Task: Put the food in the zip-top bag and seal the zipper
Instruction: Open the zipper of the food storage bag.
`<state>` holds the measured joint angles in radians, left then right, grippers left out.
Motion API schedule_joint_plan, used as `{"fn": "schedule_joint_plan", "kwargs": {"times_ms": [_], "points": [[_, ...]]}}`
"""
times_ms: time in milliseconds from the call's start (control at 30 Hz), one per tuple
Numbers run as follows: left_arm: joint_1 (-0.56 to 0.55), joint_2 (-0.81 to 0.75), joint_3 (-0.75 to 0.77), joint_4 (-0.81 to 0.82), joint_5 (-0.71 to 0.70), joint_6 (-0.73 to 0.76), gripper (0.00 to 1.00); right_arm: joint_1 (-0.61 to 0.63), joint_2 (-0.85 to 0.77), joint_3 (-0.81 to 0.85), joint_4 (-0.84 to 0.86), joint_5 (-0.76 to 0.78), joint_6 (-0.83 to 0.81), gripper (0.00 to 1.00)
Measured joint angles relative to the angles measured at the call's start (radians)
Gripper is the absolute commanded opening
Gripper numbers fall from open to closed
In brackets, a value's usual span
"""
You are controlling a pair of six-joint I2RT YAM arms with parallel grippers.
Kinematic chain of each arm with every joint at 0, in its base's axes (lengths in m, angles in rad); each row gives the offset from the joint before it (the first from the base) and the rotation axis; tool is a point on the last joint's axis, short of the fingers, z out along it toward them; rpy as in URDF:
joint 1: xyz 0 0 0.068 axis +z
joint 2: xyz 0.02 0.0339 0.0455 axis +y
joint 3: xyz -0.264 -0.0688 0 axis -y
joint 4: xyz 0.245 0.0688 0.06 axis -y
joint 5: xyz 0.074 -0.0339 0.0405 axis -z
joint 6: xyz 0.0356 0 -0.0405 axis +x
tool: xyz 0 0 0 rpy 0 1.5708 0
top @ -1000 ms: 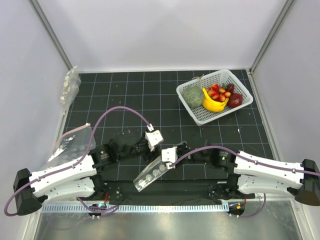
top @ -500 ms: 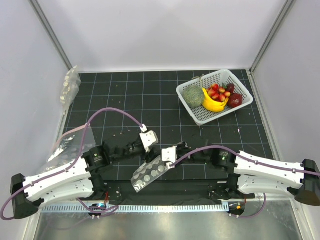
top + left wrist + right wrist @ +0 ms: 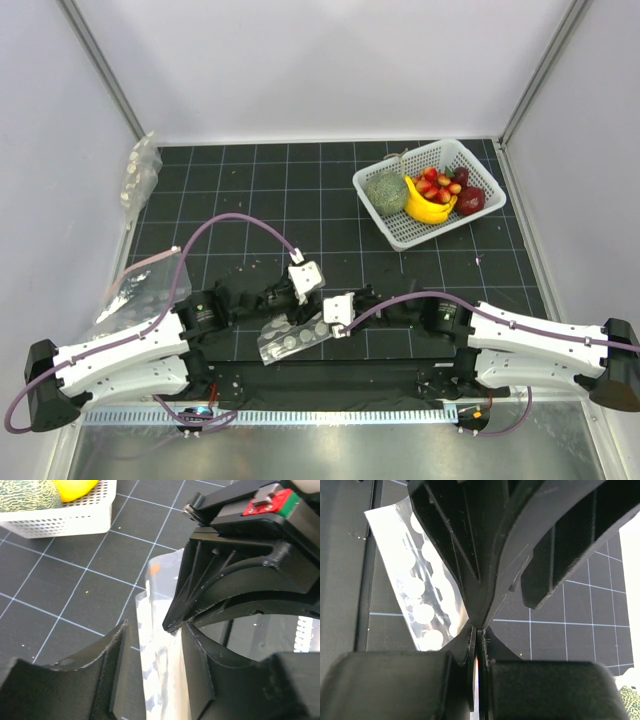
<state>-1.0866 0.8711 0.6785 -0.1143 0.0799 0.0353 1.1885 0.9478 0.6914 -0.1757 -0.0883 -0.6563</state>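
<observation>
Two grippers meet by the near edge of the table, about its middle, where the zip-top bag (image 3: 290,338) lies. The right gripper (image 3: 477,628) is pinched tight on one edge of it, the dotted film trailing from its tips. The left gripper (image 3: 155,630) stands parted, one finger either side of the plastic, not clamped. The food (image 3: 437,185) sits in the white basket (image 3: 412,236) at the far right corner, beside a banana (image 3: 428,208).

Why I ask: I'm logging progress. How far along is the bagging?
Done: the right claw grips the bag. In hand: the open left claw straddles its edge, seemingly to open the mouth. Left: the food sits in the basket, unbagged; sealing follows.
</observation>
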Motion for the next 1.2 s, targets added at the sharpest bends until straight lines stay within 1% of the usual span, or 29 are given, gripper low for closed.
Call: {"fn": "schedule_joint_plan", "kwargs": {"times_ms": [67,133,400,600,800,1000,1200], "points": [[-0.004,0.000,0.003,-0.003,-0.013,-0.003,0.39,-0.001,0.000,0.000,0.004,0.000,-0.001,0.01],[-0.008,0.000,0.007,-0.009,-0.019,-0.004,0.36,-0.002,0.000,0.000,0.009,0.000,-0.002,0.01],[-0.011,0.011,0.019,-0.018,-0.018,-0.002,0.35,-0.006,-0.006,-0.001,0.009,0.001,-0.002,0.01],[-0.011,0.037,0.035,-0.017,0.003,-0.001,0.35,-0.006,-0.045,-0.014,0.009,0.008,0.000,0.01],[-0.010,0.074,0.041,-0.042,-0.002,0.006,0.31,-0.008,-0.093,-0.032,0.009,0.014,0.004,0.01],[-0.007,0.082,0.041,-0.051,-0.023,0.026,0.21,-0.006,-0.129,-0.033,0.042,-0.013,0.008,0.01],[-0.007,0.082,0.041,-0.050,-0.016,0.029,0.00,-0.006,-0.124,-0.033,0.052,-0.019,0.008,0.01]]}}
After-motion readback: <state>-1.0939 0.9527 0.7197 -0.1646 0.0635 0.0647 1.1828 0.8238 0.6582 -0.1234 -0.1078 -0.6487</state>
